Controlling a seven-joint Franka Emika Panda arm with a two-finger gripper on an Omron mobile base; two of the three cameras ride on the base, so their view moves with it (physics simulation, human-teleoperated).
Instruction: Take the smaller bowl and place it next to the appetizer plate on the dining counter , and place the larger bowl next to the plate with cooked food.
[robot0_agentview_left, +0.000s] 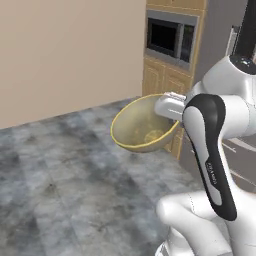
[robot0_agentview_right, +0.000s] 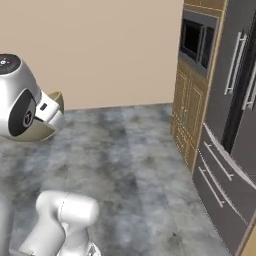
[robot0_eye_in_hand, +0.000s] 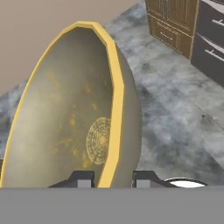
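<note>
The larger bowl (robot0_agentview_left: 142, 126) is a deep olive-tan bowl with a yellow rim and a speckled inside. It hangs in the air above the grey floor, tilted, with its opening toward the left base camera. My gripper (robot0_eye_in_hand: 113, 178) is shut on its rim, one finger inside the bowl (robot0_eye_in_hand: 83, 131) and one outside. In the right base view the bowl (robot0_agentview_right: 37, 131) shows partly behind my wrist. In the left base view the hand (robot0_agentview_left: 170, 106) meets the bowl at its right rim. The smaller bowl, both plates and the dining counter are out of view.
Grey stone floor (robot0_agentview_left: 65, 175) spreads below the arm. A beige wall (robot0_agentview_right: 110, 50) stands behind. Wooden cabinets with a built-in microwave (robot0_agentview_left: 170, 37) rise at the right, and a dark fridge with drawers (robot0_agentview_right: 230, 150) stands beside them.
</note>
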